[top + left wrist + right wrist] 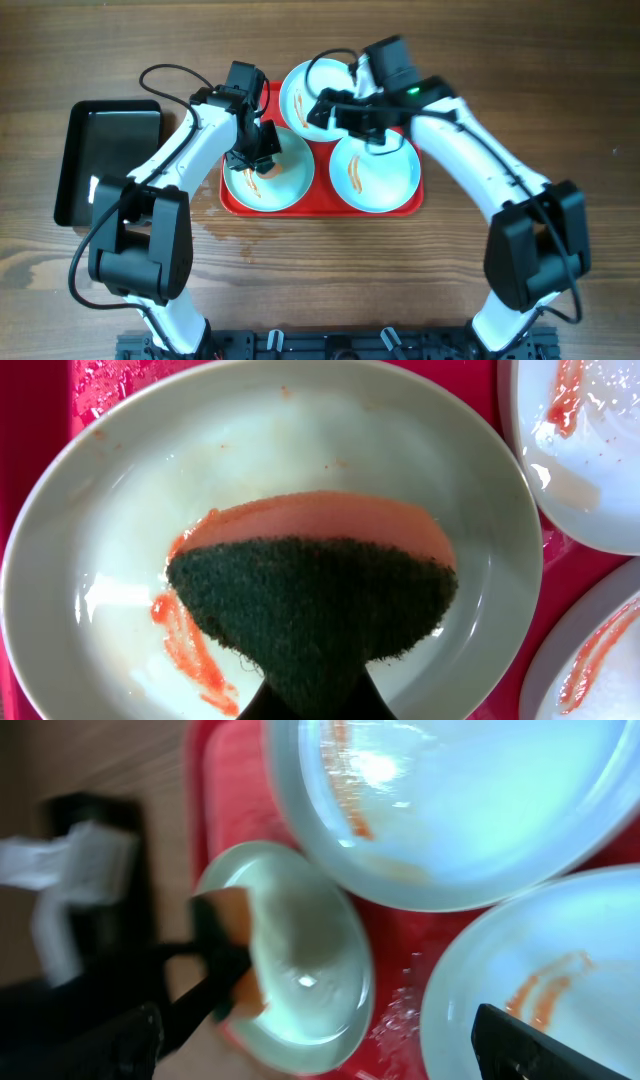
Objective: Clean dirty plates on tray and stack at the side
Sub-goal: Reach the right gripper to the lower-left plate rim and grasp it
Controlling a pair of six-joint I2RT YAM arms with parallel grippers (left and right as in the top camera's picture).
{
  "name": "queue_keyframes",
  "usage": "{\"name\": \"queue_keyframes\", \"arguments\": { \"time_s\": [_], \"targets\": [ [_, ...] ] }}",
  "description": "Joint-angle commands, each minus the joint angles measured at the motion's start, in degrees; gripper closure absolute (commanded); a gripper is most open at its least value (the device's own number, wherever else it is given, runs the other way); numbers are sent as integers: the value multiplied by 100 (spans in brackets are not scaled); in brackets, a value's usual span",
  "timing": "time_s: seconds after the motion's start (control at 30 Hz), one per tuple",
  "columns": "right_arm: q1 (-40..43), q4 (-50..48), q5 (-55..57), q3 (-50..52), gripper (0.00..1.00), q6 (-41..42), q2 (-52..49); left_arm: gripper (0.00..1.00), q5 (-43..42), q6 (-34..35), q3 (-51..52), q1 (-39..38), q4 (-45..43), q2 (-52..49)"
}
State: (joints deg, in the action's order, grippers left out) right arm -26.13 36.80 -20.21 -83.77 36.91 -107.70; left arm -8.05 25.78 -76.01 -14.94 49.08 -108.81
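The red tray (pixel 235 200) holds three pale mint plates. My left gripper (pixel 254 152) is shut on a sponge (pixel 310 590) with a dark green scouring face and an orange back. It presses the sponge onto the near left plate (pixel 268 190). An orange-red sauce streak (pixel 190 650) lies on that plate beside the sponge. My right gripper (pixel 345 118) hovers open and empty above the tray's middle, between the far plate (pixel 300 95) and the near right plate (pixel 385 180). Both of these plates carry sauce streaks. In the right wrist view its fingertips (pixel 555 1045) frame the left plate (pixel 300 960).
A glossy black tray (pixel 105 160) lies on the wooden table left of the red tray. Water drops and smears wet the red tray (pixel 395 1010) between the plates. The left arm crosses over the red tray's left edge.
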Motion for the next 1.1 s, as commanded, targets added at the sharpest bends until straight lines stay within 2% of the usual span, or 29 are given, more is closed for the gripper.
{"name": "queue_keyframes", "arguments": {
  "time_s": [0.0, 0.13, 0.17, 0.27, 0.33, 0.67, 0.73, 0.9, 1.07],
  "targets": [
    [-404, -81, 2247, -92, 0, 1071, -57, 96, -87, -111, -7, 2, 44, -39],
    [-664, -356, 2238, -92, 2, 1069, -168, 96, -87, -111, -7, 2, 90, -39],
    [-708, -404, 2234, -92, 6, 1069, -225, 96, -87, -111, -7, 2, 90, -39],
    [-767, -470, 2151, -90, 32, 1062, -374, 96, -85, -111, -7, 2, 96, -39],
    [-791, -455, 2107, -90, 38, 1051, -483, 96, -20, -111, -7, 20, 140, -39],
    [-793, -581, 1054, -90, 39, -350, -914, 96, 72, -181, -7, 210, 308, -39],
    [-793, -494, 839, -87, 35, -649, -944, 96, -90, -363, -7, 192, 306, -39],
    [-800, -352, 695, -87, 40, -1019, -1014, 96, -221, -481, -7, 142, 306, -39],
    [-804, -315, 686, -87, 41, -1038, -1204, 96, -219, -479, -7, 138, 328, -39]
  ]
}}
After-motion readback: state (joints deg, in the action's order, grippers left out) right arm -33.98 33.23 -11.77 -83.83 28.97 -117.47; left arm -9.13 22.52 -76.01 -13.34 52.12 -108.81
